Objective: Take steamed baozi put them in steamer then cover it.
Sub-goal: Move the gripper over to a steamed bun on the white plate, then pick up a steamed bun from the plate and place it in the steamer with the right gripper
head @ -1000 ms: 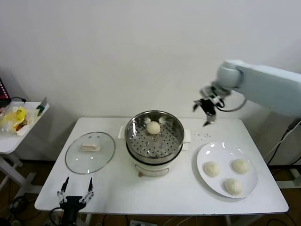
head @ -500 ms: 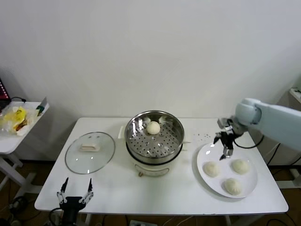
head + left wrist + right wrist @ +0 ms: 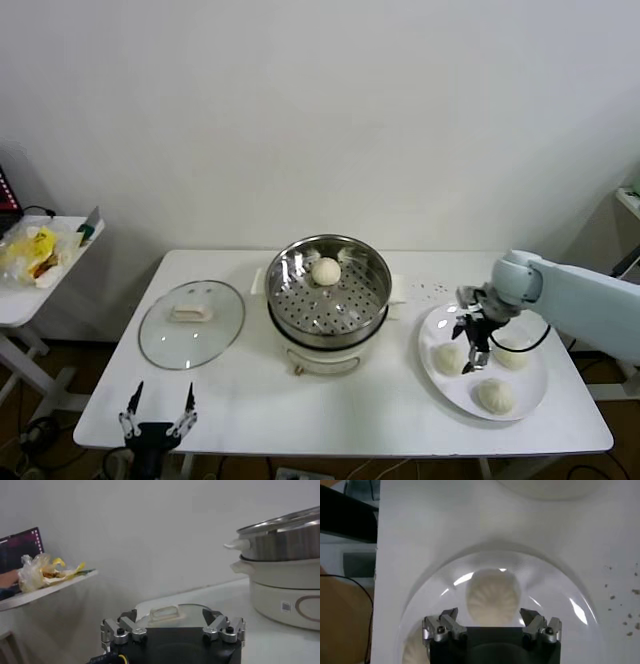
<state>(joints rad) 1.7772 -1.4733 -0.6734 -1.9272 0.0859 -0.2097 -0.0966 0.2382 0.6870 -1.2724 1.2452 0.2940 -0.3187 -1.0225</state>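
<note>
Left hand (image 3: 158,418) parked, released, at near edge of surface (image 3: 240,400); cover (image 3: 191,322) lying beside steamer (image 3: 328,290), one steamed baozi (image 3: 326,270) inside. Right hand (image 3: 472,333) released, poised over plate (image 3: 528,400) bun (image 3: 448,357). Second pick in hand; next, lowering and clenching gently

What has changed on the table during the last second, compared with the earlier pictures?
The right tool came down from high beside the steamer to the white plate and now hangs open over the nearest baozi, gripping nothing. Unchanged: one baozi in the steamer, three on the plate, the cover on the table, the left tool parked open.
</note>
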